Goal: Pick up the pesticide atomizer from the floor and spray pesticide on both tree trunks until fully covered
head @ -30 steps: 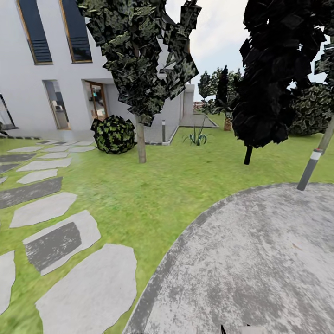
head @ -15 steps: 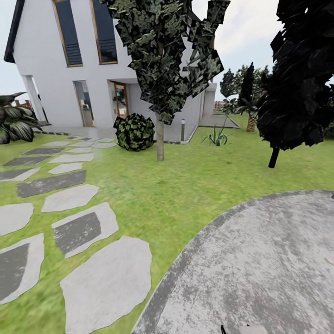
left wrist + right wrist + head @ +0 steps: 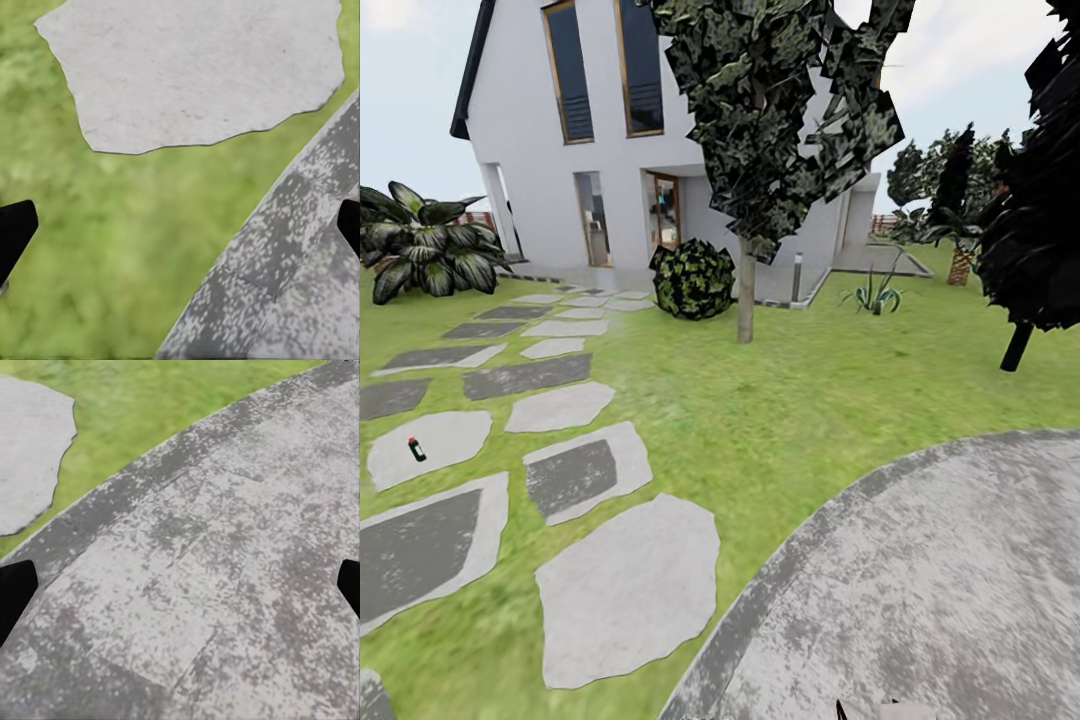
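A: Head view cuts a lot off. What can't you make out?

B: The near tree (image 3: 780, 110) loses its crown at the top edge, and the all-black tree (image 3: 1035, 250) runs off the side. Down at the bottom edge a dark sliver of the robot pokes in, too little to identify.

A: And the sprayer?

B: A tiny dark bottle (image 3: 416, 449) with a red tip, lying tilted on a pale stepping stone (image 3: 430, 447) on the left side of the lawn (image 3: 780, 400). It is too small to read any detail.

A: The trunk?

B: A straight, pale grey-beige trunk (image 3: 745, 300) rises from the grass just beside a round bush (image 3: 694, 279), in front of the white house (image 3: 560, 150). A broad-leaved plant (image 3: 420, 250) sits far left.

A: Where is the bottle relative to the claws?

B: Well apart from both. The left claw (image 3: 180, 225) hangs over grass, between a light stepping stone (image 3: 195, 67) and the curved edge of the grey paving (image 3: 300, 285). The right claw (image 3: 180, 585) hangs over that paving (image 3: 225, 570).

A: Their state?

B: Each wrist view shows black fingertips at opposite edges, one (image 3: 15, 232) on the left claw and one (image 3: 13, 589) on the right, so both are spread wide with nothing between them.
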Available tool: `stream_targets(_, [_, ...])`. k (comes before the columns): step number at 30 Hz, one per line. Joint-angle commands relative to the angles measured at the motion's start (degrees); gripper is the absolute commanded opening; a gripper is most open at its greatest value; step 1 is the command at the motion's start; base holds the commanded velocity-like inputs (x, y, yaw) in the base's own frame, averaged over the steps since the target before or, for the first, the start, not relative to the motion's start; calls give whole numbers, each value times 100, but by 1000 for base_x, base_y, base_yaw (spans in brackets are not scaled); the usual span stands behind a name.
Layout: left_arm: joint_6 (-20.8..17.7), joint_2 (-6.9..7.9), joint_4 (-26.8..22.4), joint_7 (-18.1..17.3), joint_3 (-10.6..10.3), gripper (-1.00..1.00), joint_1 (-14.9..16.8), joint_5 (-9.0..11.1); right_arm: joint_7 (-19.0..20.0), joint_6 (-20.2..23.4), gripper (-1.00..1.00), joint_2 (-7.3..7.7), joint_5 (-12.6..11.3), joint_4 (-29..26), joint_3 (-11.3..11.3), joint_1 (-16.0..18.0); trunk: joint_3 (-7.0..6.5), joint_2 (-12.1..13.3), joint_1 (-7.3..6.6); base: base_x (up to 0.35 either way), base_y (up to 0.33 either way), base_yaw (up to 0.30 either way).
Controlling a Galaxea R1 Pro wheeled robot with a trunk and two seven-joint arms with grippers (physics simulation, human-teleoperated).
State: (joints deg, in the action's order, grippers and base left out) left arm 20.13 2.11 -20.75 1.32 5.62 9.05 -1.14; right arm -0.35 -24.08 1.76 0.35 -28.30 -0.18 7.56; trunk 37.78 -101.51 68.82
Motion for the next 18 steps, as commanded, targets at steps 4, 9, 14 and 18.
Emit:
stream_targets(4, [0,0,1,0,0,100,0,-1,0,0,100,0,8,0,0,0,89,-162,89,0,0,276])
stream_targets(9, [2,0,1,0,0,100,0,-7,0,0,100,0,9,0,8,0,202,-363,198,0,0,269])
stream_targets(14, [6,0,1,0,0,100,0,-8,0,0,100,0,9,0,9,0,319,-563,308,0,0,249])
stream_targets(18, [8,0,1,0,0,100,0,-9,0,0,100,0,9,0,16,0,417,-724,396,0,0,225])
